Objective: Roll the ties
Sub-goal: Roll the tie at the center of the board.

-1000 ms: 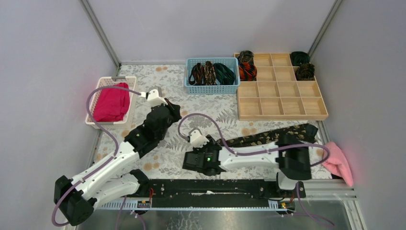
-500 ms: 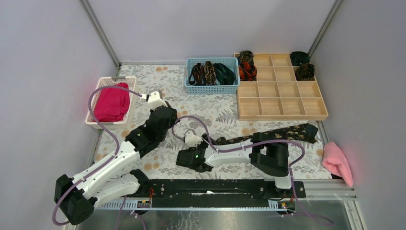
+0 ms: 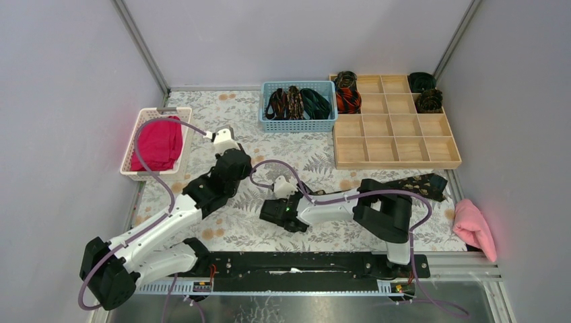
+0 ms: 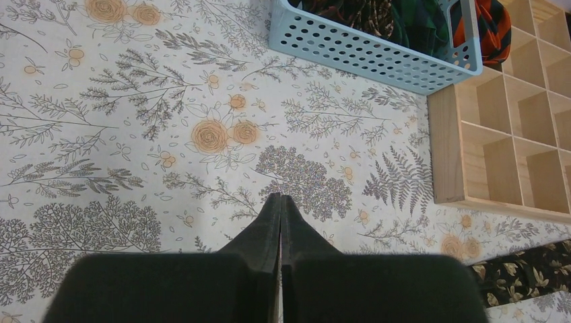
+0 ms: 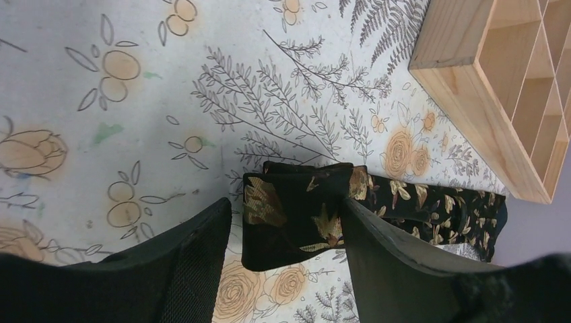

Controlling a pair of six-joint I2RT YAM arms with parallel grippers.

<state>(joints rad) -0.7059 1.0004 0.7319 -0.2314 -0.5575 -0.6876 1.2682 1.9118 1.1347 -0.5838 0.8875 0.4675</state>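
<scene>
A black tie with gold-brown flecks (image 3: 417, 183) lies flat across the right of the cloth. Its near end is folded over and sits between the fingers of my open right gripper (image 3: 277, 214), which touch neither side firmly; the fold (image 5: 296, 215) shows in the right wrist view with the gripper (image 5: 286, 202) straddling it. My left gripper (image 3: 237, 161) is shut and empty above the floral cloth, left of the tie; its closed tips (image 4: 279, 200) point toward the blue basket. The tie's strip shows at the corner of the left wrist view (image 4: 525, 276).
A blue basket (image 3: 298, 124) holds several loose ties at the back. A wooden compartment tray (image 3: 394, 141) at the back right holds rolled ties, one red-black (image 3: 348, 101). A white basket (image 3: 145, 118) with magenta cloth is at the left; a pink towel (image 3: 475, 229) at the right.
My right arm's elbow swung left and its gripper came down onto the tie's near end, which now lies folded between the fingers. My left gripper sank slightly.
</scene>
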